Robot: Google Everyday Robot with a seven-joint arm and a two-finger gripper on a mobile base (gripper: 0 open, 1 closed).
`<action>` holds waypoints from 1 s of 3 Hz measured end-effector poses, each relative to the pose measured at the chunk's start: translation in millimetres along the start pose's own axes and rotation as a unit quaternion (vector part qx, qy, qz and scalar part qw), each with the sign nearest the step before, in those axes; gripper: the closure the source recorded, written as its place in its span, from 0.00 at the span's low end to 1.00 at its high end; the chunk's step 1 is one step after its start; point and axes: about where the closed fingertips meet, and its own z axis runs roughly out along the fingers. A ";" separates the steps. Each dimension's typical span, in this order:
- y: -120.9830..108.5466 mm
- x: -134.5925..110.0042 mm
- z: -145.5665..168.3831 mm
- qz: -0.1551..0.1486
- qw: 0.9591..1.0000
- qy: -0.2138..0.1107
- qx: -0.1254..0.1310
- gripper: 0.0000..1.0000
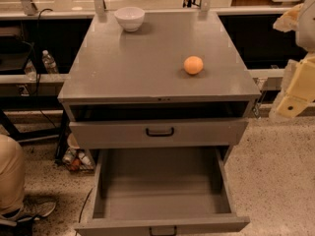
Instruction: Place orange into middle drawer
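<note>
The orange [193, 65] is small and round and lies on the grey cabinet top [138, 68], right of centre and toward the front. The middle drawer [162, 200] is pulled wide open at the bottom of the view. Its flat grey floor is bare, its side walls are tall, and a small dark handle sits on its front edge. My gripper [297, 90] shows as pale cream parts at the right edge of the view. It hangs beside the cabinet, right of the orange and apart from it.
A white bowl [130, 17] stands at the back of the cabinet top. Above the open drawer are a shut shallower drawer front with a black loop handle [160, 131] and a dark slot [157, 111]. A person's leg and shoe [15, 191] are at bottom left. Bottles [74, 159] lie on the floor by the cabinet.
</note>
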 end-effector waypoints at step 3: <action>-34.9 -33.4 33.5 0.066 0.997 -0.048 0.003 0.00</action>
